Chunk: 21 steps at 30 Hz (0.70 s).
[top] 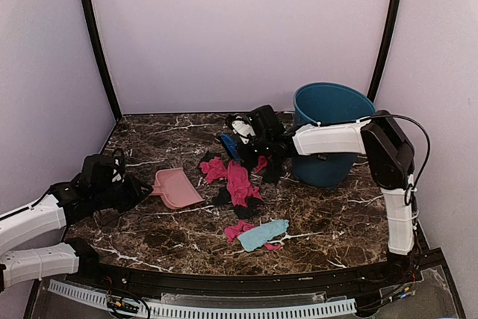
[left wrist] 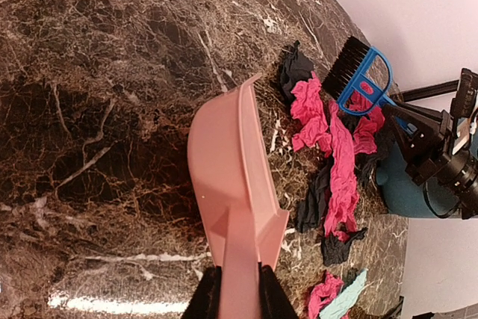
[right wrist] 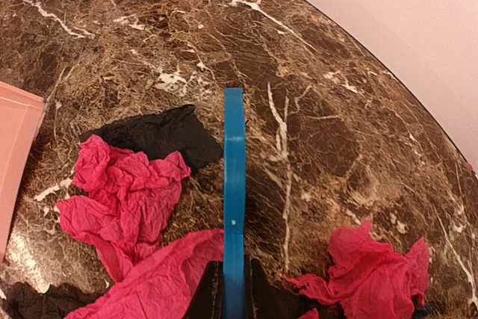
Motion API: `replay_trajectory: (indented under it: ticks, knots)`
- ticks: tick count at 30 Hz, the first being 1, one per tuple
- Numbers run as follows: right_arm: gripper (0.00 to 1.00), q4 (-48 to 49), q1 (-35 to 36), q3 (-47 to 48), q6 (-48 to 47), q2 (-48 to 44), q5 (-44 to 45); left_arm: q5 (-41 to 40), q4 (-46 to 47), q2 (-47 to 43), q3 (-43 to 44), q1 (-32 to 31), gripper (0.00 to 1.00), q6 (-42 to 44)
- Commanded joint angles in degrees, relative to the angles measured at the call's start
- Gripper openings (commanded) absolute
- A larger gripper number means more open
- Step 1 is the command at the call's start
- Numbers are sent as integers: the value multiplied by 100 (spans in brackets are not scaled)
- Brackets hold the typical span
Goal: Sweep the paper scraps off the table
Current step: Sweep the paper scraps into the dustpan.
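Magenta and black paper scraps (top: 236, 182) lie in a pile mid-table, with more pink ones and one light blue scrap (top: 263, 234) nearer the front. They also show in the left wrist view (left wrist: 340, 162) and right wrist view (right wrist: 123, 192). My left gripper (left wrist: 239, 289) is shut on the handle of the pale-pink dustpan (top: 176, 187), which rests on the table (top: 328, 214) left of the pile. My right gripper (right wrist: 234, 289) is shut on the blue hand brush (right wrist: 234, 184), held at the pile's far edge; its bristles (left wrist: 345, 65) point down.
A teal bin (top: 328, 132) stands at the back right behind the right arm. Pale walls close the table at the back and sides. The table's black rim (top: 224, 278) runs along the front.
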Motion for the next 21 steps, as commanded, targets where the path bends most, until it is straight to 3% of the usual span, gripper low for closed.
replay_trajectory:
  ticks: [1,8,14,21]
  knots:
    - [0,40,81,535,-187,465,-430,-138,-25,310,134,44,0,233]
    - [0,-177,252,1126,-608,909,-736,-192,11,506,167,60,0,270]
    - [0,-74,372,740,-933,694,-1249,-190,-46,501,122,95,0,288]
    - [0,268,524,269,-600,345,-1832,-87,87,442,-131,114,0,247]
